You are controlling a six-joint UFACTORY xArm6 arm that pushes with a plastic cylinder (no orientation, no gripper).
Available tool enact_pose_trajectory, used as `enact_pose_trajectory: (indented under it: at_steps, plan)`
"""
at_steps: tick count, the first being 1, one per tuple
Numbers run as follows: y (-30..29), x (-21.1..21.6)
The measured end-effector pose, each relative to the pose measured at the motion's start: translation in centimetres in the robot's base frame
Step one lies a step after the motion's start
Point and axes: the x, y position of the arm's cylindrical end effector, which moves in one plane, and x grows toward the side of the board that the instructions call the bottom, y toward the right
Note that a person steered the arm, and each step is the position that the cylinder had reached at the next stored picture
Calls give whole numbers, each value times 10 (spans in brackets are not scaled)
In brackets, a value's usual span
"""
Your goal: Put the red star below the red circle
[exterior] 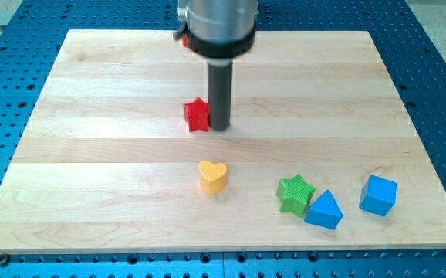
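Single view; high, angled down from board (115, 85) near edge; whole board visible.

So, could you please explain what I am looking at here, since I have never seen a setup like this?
This is one camera picture looking down at a slant on a wooden board that lies on a blue perforated table. The grey cylinder at the view's top is the end of a robot arm. It carries no grasping tool, only a straight dark rod, and my tip slides on the board to push blocks. Nothing is held. My tip stands right beside the red star, on its right in the view. A small red piece, mostly hidden behind the arm, shows at the top. Nearer the view's bottom lie a yellow heart, a green star, a blue triangle and a blue cube.
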Motion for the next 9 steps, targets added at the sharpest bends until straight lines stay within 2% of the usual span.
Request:
enact_pose_trajectory:
  at_steps: [1,2,3,4,5,6,7,8,9]
  plan:
    - [-13,27]
    - [-63,46]
    - [-89,20]
    - [-165,30]
    - [-83,-4]
    - [-52,-37]
    - [-44,-46]
    - [-43,-8]
    - [-7,-13]
